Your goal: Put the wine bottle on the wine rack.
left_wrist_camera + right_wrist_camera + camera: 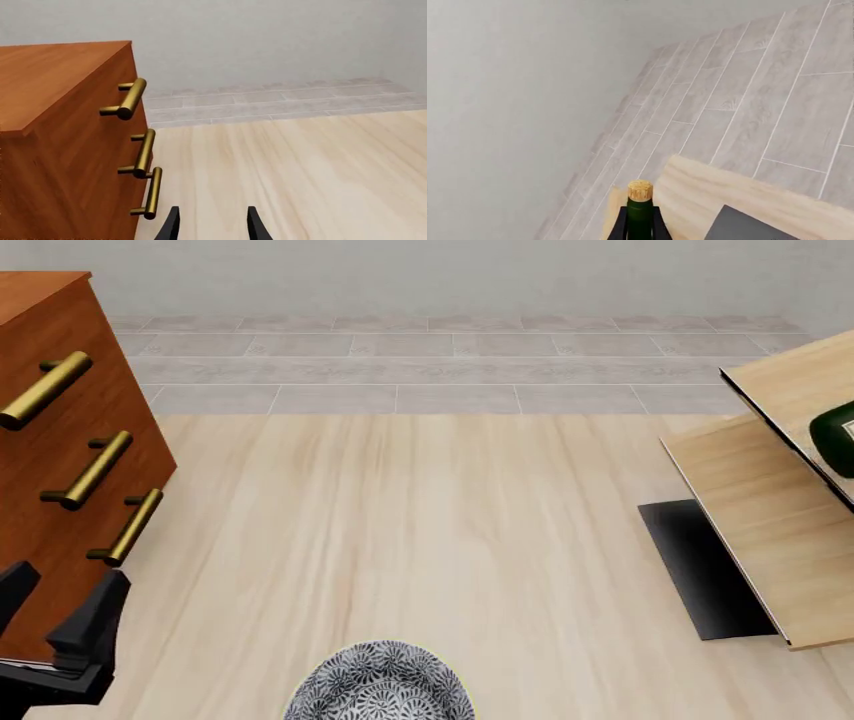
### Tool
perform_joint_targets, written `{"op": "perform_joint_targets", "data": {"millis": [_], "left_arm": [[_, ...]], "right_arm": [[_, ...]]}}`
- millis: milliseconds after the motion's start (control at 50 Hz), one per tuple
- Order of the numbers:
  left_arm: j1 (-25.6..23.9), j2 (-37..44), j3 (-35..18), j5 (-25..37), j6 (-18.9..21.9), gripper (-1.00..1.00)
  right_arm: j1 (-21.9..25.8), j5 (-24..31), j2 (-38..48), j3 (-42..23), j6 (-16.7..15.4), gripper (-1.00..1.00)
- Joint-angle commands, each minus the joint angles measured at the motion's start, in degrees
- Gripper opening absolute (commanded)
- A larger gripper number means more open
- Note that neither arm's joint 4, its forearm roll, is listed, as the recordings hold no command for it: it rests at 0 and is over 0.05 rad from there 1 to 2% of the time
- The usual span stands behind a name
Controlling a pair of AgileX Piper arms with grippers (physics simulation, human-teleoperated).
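In the right wrist view the wine bottle's dark green neck (640,216) with its tan cork stands between the two black fingers of my right gripper (640,225), which is shut on it. The front view shows only a dark green part of the bottle (833,436) at the right edge, over the slanted pale-wood panels of the wine rack (761,530). The rack's panel (727,195) and black base plate (701,565) lie below the bottle. My left gripper (54,608) hangs open and holds nothing at the lower left, beside the cabinet; its fingertips (171,224) show in the left wrist view.
A reddish-brown cabinet (54,450) with brass bar handles (132,98) stands at the table's left. A grey patterned rounded object (380,688) sits at the near edge, centre. Pale wood tabletop (427,530) stretches between cabinet and rack; grey tiled floor lies beyond.
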Motion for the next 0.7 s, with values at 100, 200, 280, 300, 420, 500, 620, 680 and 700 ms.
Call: {"op": "perform_joint_targets", "data": {"millis": [100,200,280,300,420,500,620,680,700], "left_arm": [[-0.07,-0.52,0.00,0.55,0.12,1.00],[-0.07,-1.12,0.00,1.12,0.15,1.00],[0.05,-1.70,0.00,1.75,0.22,1.00],[0.14,-1.46,0.00,1.52,0.24,1.00],[0.12,-1.01,0.00,1.09,0.16,1.00],[0.11,-0.56,0.00,0.51,0.18,1.00],[0.11,-0.27,0.00,0.15,0.21,1.00],[0.21,-0.30,0.00,0.15,0.21,1.00],[0.17,-0.23,0.00,0.09,0.22,1.00]], "right_arm": [[0.14,0.04,0.87,2.30,1.54,-1.00],[0.12,-0.19,1.05,2.42,1.55,-1.00],[0.35,0.08,0.84,2.04,1.59,-1.00],[0.28,0.11,0.79,1.94,1.60,-1.00],[0.45,-0.07,0.83,2.14,1.73,-1.00],[0.43,-0.05,0.75,2.22,2.05,-1.00],[0.21,0.51,0.46,1.51,2.00,1.00],[0.33,0.49,0.18,1.55,2.44,1.00],[0.18,0.55,0.17,1.42,2.26,1.00]]}}
